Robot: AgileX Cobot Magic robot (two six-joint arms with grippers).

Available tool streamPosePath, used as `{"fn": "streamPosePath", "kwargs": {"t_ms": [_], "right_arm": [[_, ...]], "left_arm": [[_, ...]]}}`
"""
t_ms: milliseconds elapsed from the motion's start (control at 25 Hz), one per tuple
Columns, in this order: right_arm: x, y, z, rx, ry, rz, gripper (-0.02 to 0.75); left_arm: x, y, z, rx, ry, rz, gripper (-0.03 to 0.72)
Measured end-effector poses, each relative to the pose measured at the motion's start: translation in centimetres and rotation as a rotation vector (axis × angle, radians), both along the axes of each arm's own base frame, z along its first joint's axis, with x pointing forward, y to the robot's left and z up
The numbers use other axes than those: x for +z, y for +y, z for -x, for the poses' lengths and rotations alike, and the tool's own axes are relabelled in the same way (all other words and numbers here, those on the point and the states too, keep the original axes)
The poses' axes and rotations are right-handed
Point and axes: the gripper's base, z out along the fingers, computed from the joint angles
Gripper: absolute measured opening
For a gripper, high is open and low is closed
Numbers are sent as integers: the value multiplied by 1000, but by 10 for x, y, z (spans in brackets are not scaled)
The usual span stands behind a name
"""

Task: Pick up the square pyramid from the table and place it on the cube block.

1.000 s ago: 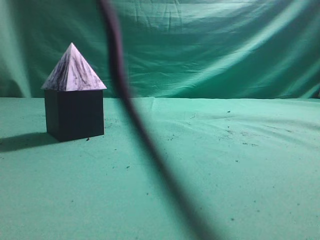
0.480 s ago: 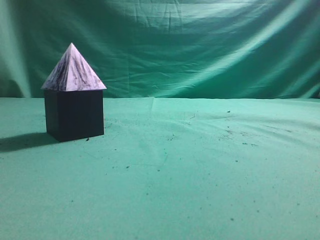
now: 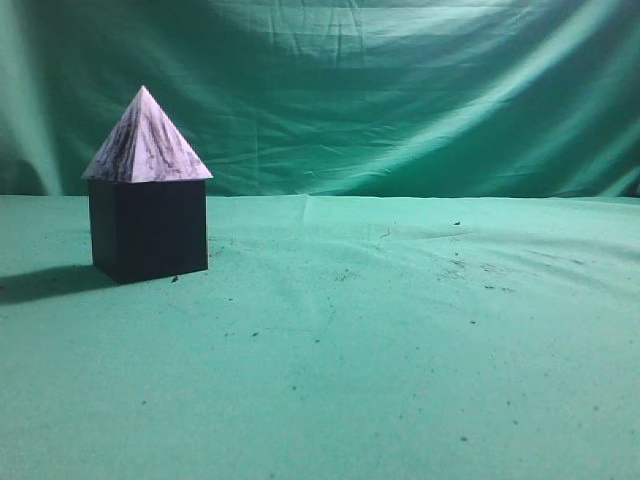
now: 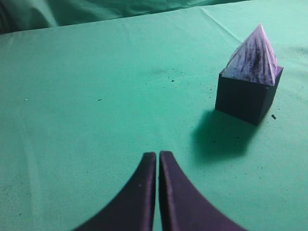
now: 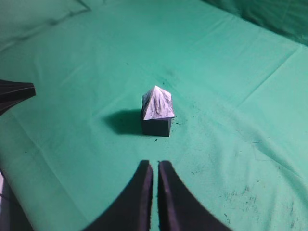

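On my exterior feed, starting at the far left, I am seeing the square pyramid (image 3: 147,138) sitting upright on top of the cube block (image 3: 149,229), its base resting flush on the cube's top face and roughly matching it in width. The cube is standing on the table (image 3: 400,360), throwing a dark shadow out to the left across the green cloth. Moving right from the stack, I am looking at wrinkled cloth scattered with small dark specks, and behind it a green backdrop (image 3: 420,90) hanging in folds. Neither arm is showing in this view.

On my left wrist feed, the left gripper (image 4: 158,161) is hovering low at the bottom centre, its two dark curved fingers (image 4: 139,192) pressed almost together with only a thin slit between them, and it is gripping nothing. Further right and well apart from it, the pyramid (image 4: 254,55) is resting on the cube (image 4: 243,98), with the shadow falling toward the camera.

On my right wrist feed, a dark pointed part (image 5: 14,91) is poking in at the left edge; I cannot tell what it belongs to. Near the middle, the pyramid (image 5: 157,103) is sitting on the cube (image 5: 156,127). Below it, well clear of the stack, the right gripper (image 5: 154,168) is hanging with its fingers (image 5: 171,202) nearly touching, closed on nothing.
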Motion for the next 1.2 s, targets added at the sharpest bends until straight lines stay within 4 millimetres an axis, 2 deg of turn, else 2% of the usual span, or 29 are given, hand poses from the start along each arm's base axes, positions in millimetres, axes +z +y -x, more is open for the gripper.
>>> {"fn": "streamPosePath", "kwargs": {"t_ms": [240,440,600,680,800,920,1200], "right_arm": [[-4,-24,19,-2,-33,-31,0],[-16,-30,17,-28,-28,61,0],[-29,-47,10,-177,-128,-16,0],[-43,-60,7,-287,-186,-55,0],[-77,-78,7,-455,-260,-91,0],[-111,-95,16,-606,-300,-92,0],[-179,-112,38,-802,-336,-99,0]], "left_arm": [[0,0,0,0,0,0,0],[0,0,0,0,0,0,0],[0,0,0,0,0,0,0],[0,0,0,0,0,0,0],[0,0,0,0,0,0,0],[0,0,0,0,0,0,0],[0,0,0,0,0,0,0]]}}
